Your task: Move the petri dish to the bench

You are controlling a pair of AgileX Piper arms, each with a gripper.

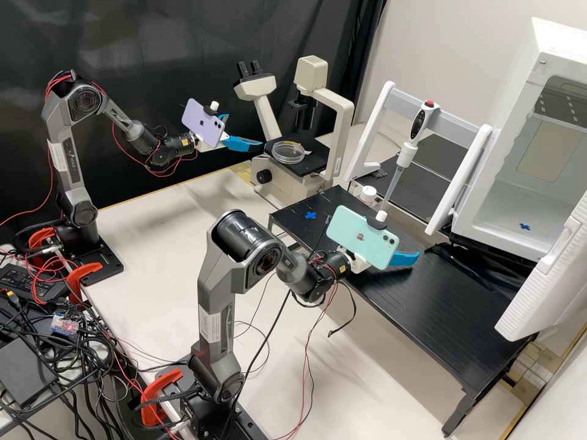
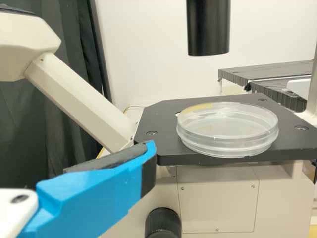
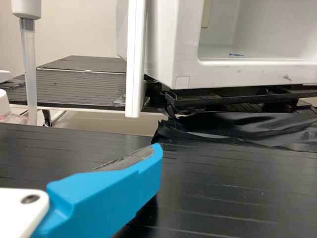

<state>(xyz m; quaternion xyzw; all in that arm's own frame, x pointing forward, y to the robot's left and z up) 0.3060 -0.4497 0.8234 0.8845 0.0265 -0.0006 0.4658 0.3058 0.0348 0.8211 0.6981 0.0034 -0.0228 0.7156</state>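
So the left gripper (image 1: 247,129) is spread open and empty near the microscope (image 1: 342,116), petri dish (image 1: 287,152) just sitting on its black stage (image 1: 315,161). Right gripper (image 1: 405,258)'s open too, holding nothing over the black bench (image 1: 434,305).

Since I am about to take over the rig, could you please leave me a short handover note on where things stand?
Left end effector: open, holding nothing, beside the microscope stage.
Right end effector: open and empty, above the black bench.
Petri dish: lying flat on the microscope stage.
Done: the left end effector is near the dish; no grasp yet.
Left: grip the dish, lift it off the stage and set it on the bench, perhaps at the blue cross.
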